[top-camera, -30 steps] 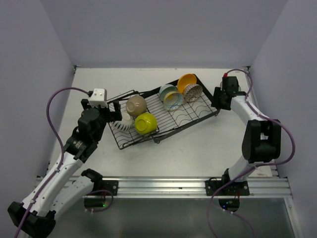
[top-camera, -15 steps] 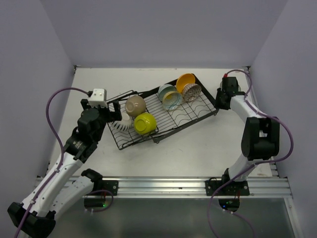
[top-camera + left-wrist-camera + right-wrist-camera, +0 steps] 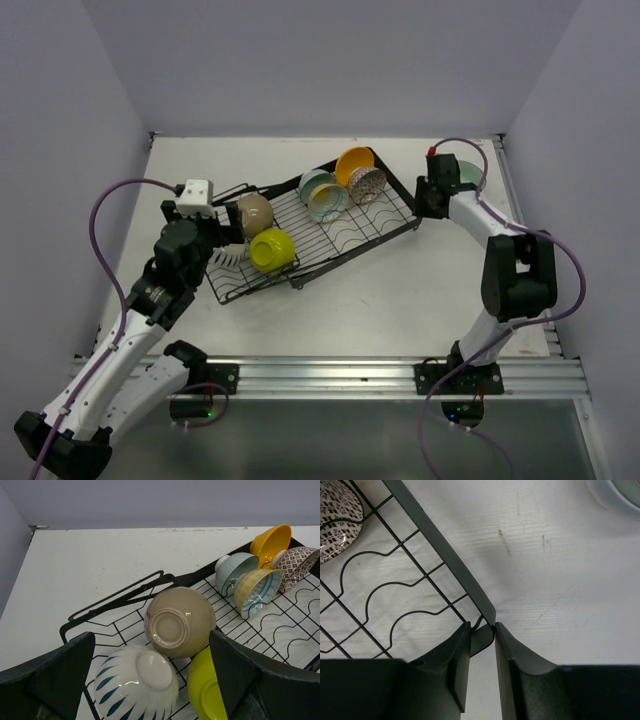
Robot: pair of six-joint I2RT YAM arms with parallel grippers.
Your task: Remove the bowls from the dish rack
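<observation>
The black wire dish rack (image 3: 345, 232) lies slanted across the table. It holds a beige bowl (image 3: 253, 213), a lime-yellow bowl (image 3: 270, 248), a white bowl (image 3: 229, 257) with blue marks, a teal bowl (image 3: 314, 184), a yellow-and-blue patterned bowl (image 3: 329, 201), an orange bowl (image 3: 353, 164) and a brown-speckled bowl (image 3: 368, 184). My right gripper (image 3: 419, 202) is shut on the rack's right corner (image 3: 486, 614). My left gripper (image 3: 215, 238) is open over the rack's left end. The white bowl (image 3: 135, 685) sits below its fingers, with the beige bowl (image 3: 180, 622) just beyond.
A pale green bowl (image 3: 463, 172) sits on the table behind my right wrist and also shows in the right wrist view (image 3: 620, 495). Walls close the table on the left, back and right. The metal rail (image 3: 330, 375) runs along the near edge.
The rack with its bowls has slid to the left and turned slightly, with my right gripper moving left on its corner. My left arm has barely moved.
</observation>
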